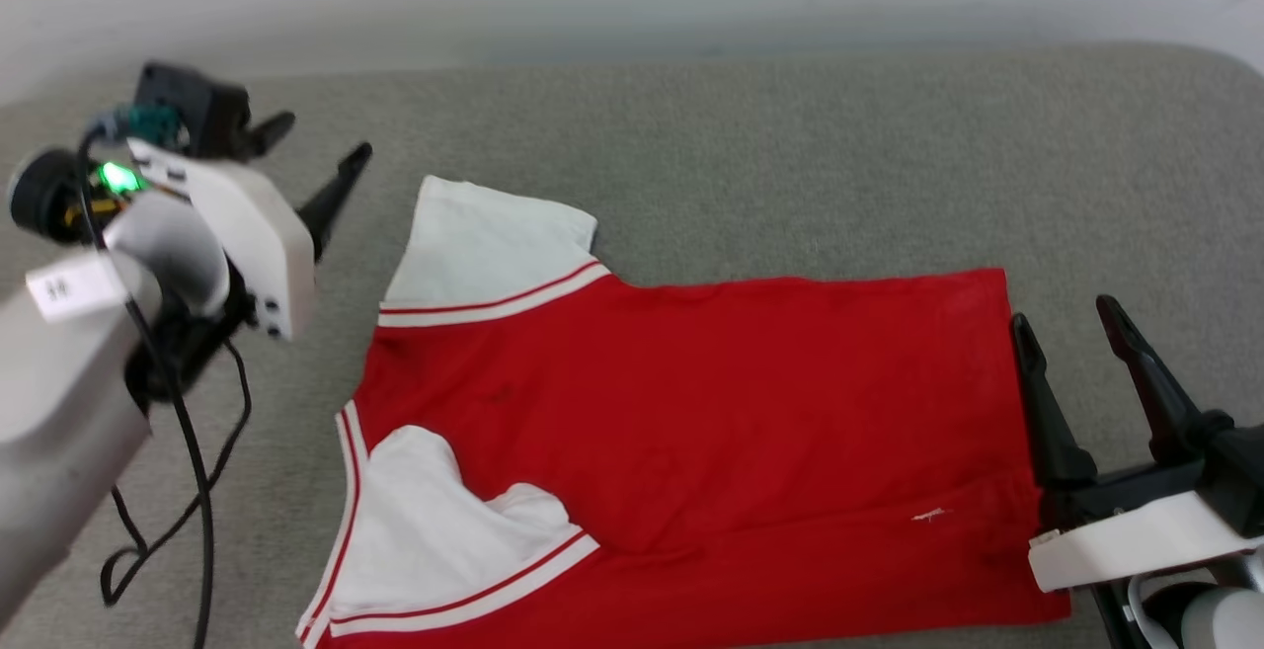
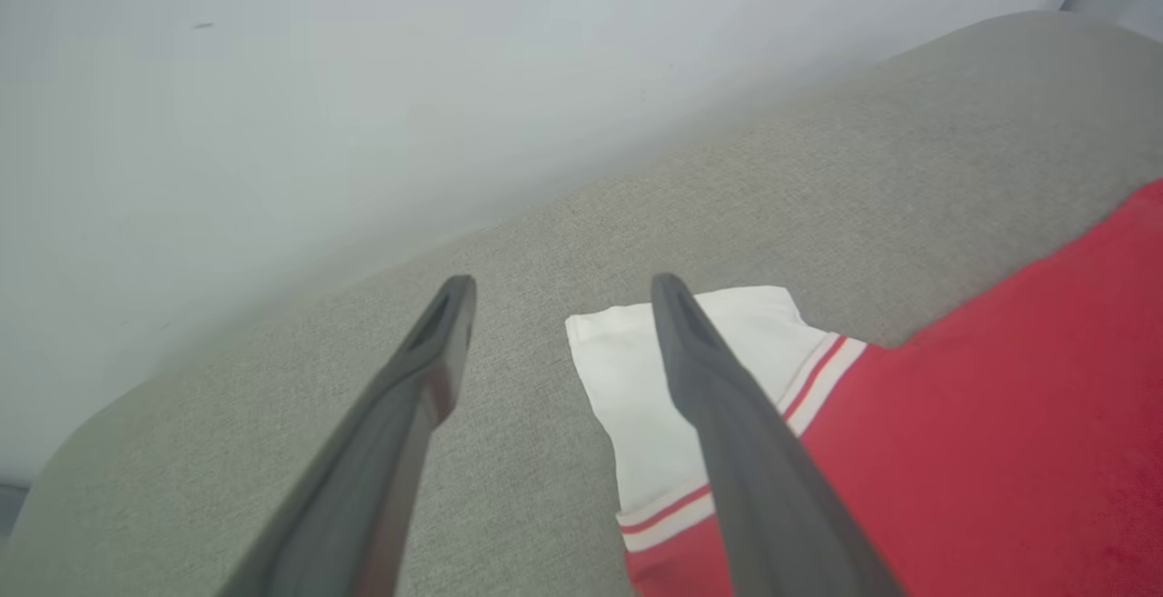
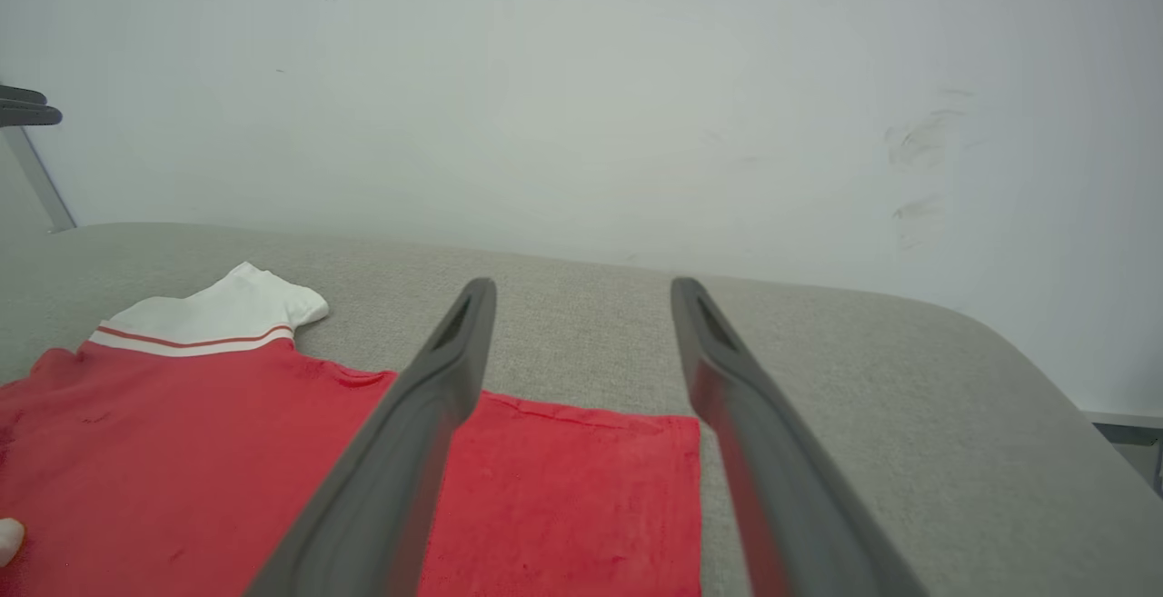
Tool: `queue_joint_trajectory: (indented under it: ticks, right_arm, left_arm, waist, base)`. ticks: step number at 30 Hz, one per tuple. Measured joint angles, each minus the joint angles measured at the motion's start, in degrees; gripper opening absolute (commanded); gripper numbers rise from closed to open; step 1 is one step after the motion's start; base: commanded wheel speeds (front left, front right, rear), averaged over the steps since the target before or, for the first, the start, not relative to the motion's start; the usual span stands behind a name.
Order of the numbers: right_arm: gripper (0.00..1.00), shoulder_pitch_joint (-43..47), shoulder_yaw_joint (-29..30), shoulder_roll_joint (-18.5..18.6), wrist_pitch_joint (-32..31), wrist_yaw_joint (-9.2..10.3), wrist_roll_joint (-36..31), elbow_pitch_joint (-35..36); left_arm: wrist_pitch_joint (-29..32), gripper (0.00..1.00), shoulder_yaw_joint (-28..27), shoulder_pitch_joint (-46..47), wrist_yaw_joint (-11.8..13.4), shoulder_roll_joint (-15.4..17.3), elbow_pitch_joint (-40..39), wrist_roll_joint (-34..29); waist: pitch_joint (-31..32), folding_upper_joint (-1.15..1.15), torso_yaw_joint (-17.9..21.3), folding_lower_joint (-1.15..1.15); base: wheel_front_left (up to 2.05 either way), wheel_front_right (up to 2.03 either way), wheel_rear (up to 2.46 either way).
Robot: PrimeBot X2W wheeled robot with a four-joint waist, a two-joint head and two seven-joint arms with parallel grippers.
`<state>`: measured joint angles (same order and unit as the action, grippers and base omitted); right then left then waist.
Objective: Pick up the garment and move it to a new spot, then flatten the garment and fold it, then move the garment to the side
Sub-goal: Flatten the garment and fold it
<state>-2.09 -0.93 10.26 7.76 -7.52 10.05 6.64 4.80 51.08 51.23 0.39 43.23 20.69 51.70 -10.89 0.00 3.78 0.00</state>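
Lying spread on the grey padded surface (image 1: 790, 155), the garment (image 1: 691, 402) has its neck end toward the robot's left and its hem toward the right. Its far sleeve (image 1: 484, 244) sticks out; its near sleeve (image 1: 425, 521) is folded onto the red. The left tool (image 1: 324, 138), spread and empty, is near the far sleeve. The right tool (image 1: 1062, 311), spread and empty, is at the hem.

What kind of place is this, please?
Probably an indoor test area for folding clothes: a grey fabric-covered surface against a plain white wall, with a red white-sleeved fabric T-shirt spread on it.
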Motion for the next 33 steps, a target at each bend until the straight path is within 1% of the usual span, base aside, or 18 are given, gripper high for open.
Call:
queue_joint_trajectory:
  ticks: [4, 8, 10, 15, 19, 25, 28, 31, 32, 33]
  right_arm:
    - [1.0, -1.9, -0.8, -0.3, 0.8, 0.0, -0.1, -0.1]
    - [1.0, -3.8, -1.7, -0.3, 1.9, 0.0, -0.5, -0.4]
    - [1.0, -4.4, -2.0, -0.3, 2.3, 0.0, -0.6, -0.6]
    - [1.0, -5.7, -2.6, -0.3, 2.9, 0.0, -0.9, -0.8]
    - [1.0, -6.7, -2.9, -0.4, 3.3, 0.0, -1.1, -0.7]
    - [1.0, -8.0, -3.1, -0.4, 3.9, 0.0, -1.0, -1.0]
    - [1.0, -8.2, -3.2, -0.4, 4.3, 0.0, -1.0, -1.5]
    - [1.0, -8.3, -3.1, -0.4, 4.4, 0.0, -0.8, -2.1]
    - [1.0, -8.5, -3.0, -0.4, 4.5, 0.0, -0.6, -2.2]
    - [1.0, -8.6, -2.8, -0.4, 4.6, 0.0, -0.5, -2.3]
  left_arm:
    - [7.6, 1.0, 0.8, 5.8, -3.0, -0.6, 4.3, 0.9]
    - [16.9, 1.0, 2.5, 10.1, -5.0, -0.8, 7.8, 2.5]
    - [20.4, 1.0, 3.5, 11.8, -5.8, -0.8, 8.9, 2.5]
    - [27.2, 1.0, 4.6, 15.1, -6.5, -1.3, 11.3, 3.9]
    - [31.4, 1.0, 5.1, 17.3, -6.7, -1.5, 13.6, 4.8]
    - [35.3, 1.0, 5.7, 19.2, -6.7, -1.2, 15.9, 5.0]
    - [38.2, 1.0, 6.3, 19.9, -6.8, -0.8, 16.2, 5.4]
    - [39.3, 1.0, 6.5, 20.1, -7.0, -0.5, 16.0, 5.9]
    - [39.4, 0.35, 6.5, 20.1, -7.0, -0.5, 15.9, 6.3]
    - [39.4, 0.0, 6.5, 20.0, -7.0, -0.4, 15.8, 6.6]
  waist:
    - [-3.5, 0.0, 1.6, 0.0]
    - [-6.9, 0.0, 3.4, 0.01]
    - [-8.4, 0.0, 4.3, 0.01]
    - [-12.0, 0.0, 6.3, 0.0]
    - [-14.6, 0.0, 7.5, 0.01]
    - [-17.7, 0.0, 9.2, 0.0]
    - [-18.4, 0.0, 9.8, 0.0]
    - [-18.6, 0.0, 10.0, 0.0]
    - [-18.5, 0.0, 10.1, 0.0]
    - [-18.5, 0.0, 10.1, 0.0]
  base:
    - [0.0, 0.0, 0.0]
    - [0.0, 0.0, 0.0]
    - [0.0, 0.0, 0.0]
    - [0.0, 0.0, 0.0]
    - [0.0, 0.0, 0.0]
    - [0.0, 0.0, 0.0]
    - [0.0, 0.0, 0.0]
    - [0.0, 0.0, 0.0]
    - [0.0, 0.0, 0.0]
    - [0.0, 0.0, 0.0]
